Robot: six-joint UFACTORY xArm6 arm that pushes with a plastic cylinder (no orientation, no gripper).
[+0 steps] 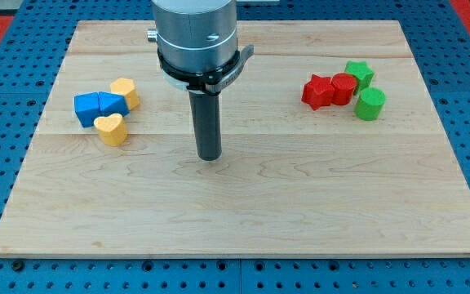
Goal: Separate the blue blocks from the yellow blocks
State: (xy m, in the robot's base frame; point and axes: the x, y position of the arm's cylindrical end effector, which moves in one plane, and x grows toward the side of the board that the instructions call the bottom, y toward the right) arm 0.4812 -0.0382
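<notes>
- The wooden tabletop point(243, 220) is bare along the view's bottom edge.
- My tip point(210, 158) sits on the wood near the middle of the board. The tool is a plain dark rod with no jaws, so it holds nothing and touches no block.
- The yellow heart-shaped block point(111, 129) lies to the view's left of my tip, well apart from it, and is the nearest piece of the left cluster.
- Just above it, two blue blocks touch each other: a blue cube-like block point(86, 109) and a blue block point(113, 104) whose shape I cannot make out.
- A second yellow block point(126, 92) presses against the blue pair on its upper right side.
- Far to the view's right sit a green cylinder point(371, 104), a red cylinder point(343, 88), a red star-like block point(317, 91) and a green star-shaped block point(359, 73), bunched together.
</notes>
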